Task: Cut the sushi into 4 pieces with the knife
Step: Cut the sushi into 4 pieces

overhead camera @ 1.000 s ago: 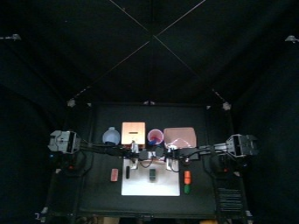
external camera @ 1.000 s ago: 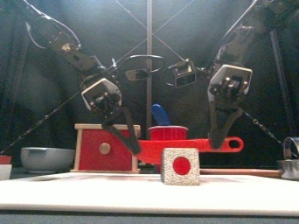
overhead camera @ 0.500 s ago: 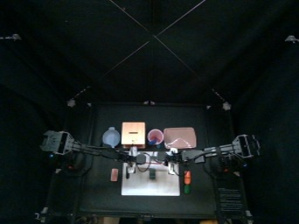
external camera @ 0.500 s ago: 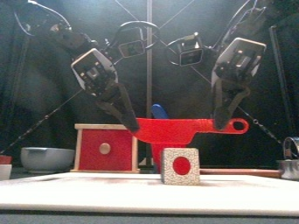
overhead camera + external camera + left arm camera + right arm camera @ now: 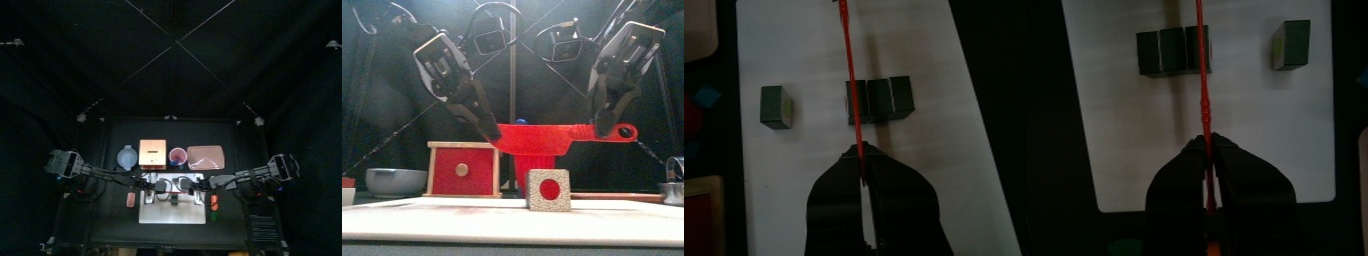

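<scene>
Knife-lowering step, judged from how things lie: both tools are holding the blade level and high, so the job is bringing it down square onto a seam. Left tool [image 5: 492, 140] is hanging above the board with its jaws pressed together on the tip of the red knife [image 5: 556, 135]; its wrist view is showing the same pinch on the thin blade. Below the blade and well apart from it, the sushi block [image 5: 885, 100] is lying on the white cutting board [image 5: 958, 60] near the middle of the table, with a loose piece [image 5: 775, 107] sitting apart beside it. In both wrist views the blade is crossing the block near the end that is facing the loose piece. With the knife this high, the true line-up is hard to call. Right tool [image 5: 609, 128] is gripping the handle end, jaws clamped on it. Doing it well likely means both tools descending at one rate, keeping the blade level and across the roll, and settling on a joint between blocks, not a block face.
</scene>
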Motion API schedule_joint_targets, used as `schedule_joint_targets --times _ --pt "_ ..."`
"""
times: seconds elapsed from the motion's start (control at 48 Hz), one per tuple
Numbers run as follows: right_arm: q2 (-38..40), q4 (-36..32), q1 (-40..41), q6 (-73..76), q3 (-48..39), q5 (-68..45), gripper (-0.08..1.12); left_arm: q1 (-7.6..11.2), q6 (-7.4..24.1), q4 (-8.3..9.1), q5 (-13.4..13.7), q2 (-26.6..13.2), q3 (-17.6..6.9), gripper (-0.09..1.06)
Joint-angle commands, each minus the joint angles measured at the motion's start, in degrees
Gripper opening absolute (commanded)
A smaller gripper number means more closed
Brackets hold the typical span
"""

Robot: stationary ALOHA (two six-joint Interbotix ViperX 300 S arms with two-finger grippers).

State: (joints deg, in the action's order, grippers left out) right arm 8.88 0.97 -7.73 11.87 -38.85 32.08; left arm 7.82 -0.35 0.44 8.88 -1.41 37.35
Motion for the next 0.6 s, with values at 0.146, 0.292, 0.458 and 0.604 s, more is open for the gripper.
schedule_joint_targets --times 0.146,0.292,0.458,0.604 --pt "0.53 1.23 -0.26 -0.09 0.26 0.09 0.19 0.97 0.09 -1.93 -0.70 -1.23 -0.53 0.26" --pt "-0.26 1.67 -0.44 -0.09 0.18 -0.53 0.19 1.58 0.09 -3.52 -1.93 -1.49 -0.09 0.26" --pt "-1.67 1.67 -0.53 -0.18 -0.09 -0.70 0.19 1.58 0.09 -3.96 -2.11 -2.11 0.35 0.26" --pt "-2.55 1.76 -0.53 -0.09 -0.44 -0.97 0.19 1.58 0.09 -3.96 -2.11 -3.08 0.35 0.26"
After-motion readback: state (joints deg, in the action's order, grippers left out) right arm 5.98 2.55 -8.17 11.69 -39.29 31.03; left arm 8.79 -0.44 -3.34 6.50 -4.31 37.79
